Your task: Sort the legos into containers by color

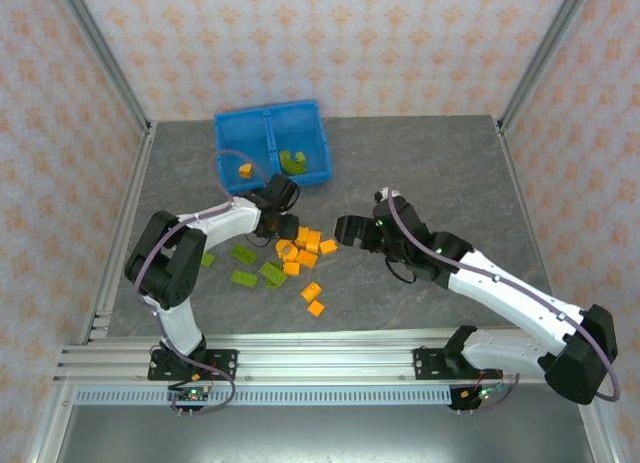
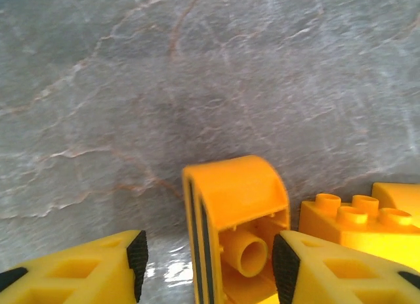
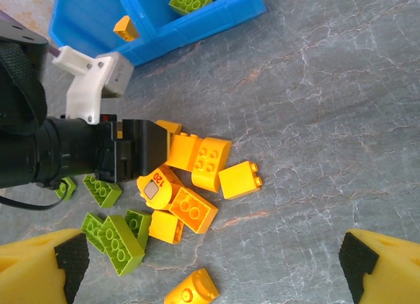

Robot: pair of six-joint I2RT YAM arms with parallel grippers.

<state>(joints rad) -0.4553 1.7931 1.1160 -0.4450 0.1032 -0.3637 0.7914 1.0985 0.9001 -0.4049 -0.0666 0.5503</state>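
My left gripper [image 2: 210, 270] stands open down at the table, its fingers either side of an orange curved brick [image 2: 236, 209] that lies on its side with its hollow underside facing the camera. That brick belongs to the pile of orange legos [image 1: 305, 248] at mid-table, where the left gripper [image 1: 283, 226] is lowered. Green legos [image 1: 258, 274] lie left of the pile. My right gripper [image 3: 215, 261] hovers wide open and empty above bare table beside the pile, to the right of it in the top view [image 1: 350, 230]. The blue bin [image 1: 224, 143] holds one orange brick [image 1: 245, 170] in its left compartment and green bricks [image 1: 292, 161] in its right.
Two orange bricks [image 1: 313, 299] lie apart, nearer the arms. A single green brick [image 1: 208, 259] sits beside the left arm. Metal frame posts [image 1: 105, 58] and patterned walls bound the table. The left arm's black wrist [image 3: 72, 156] reaches in over the pile.
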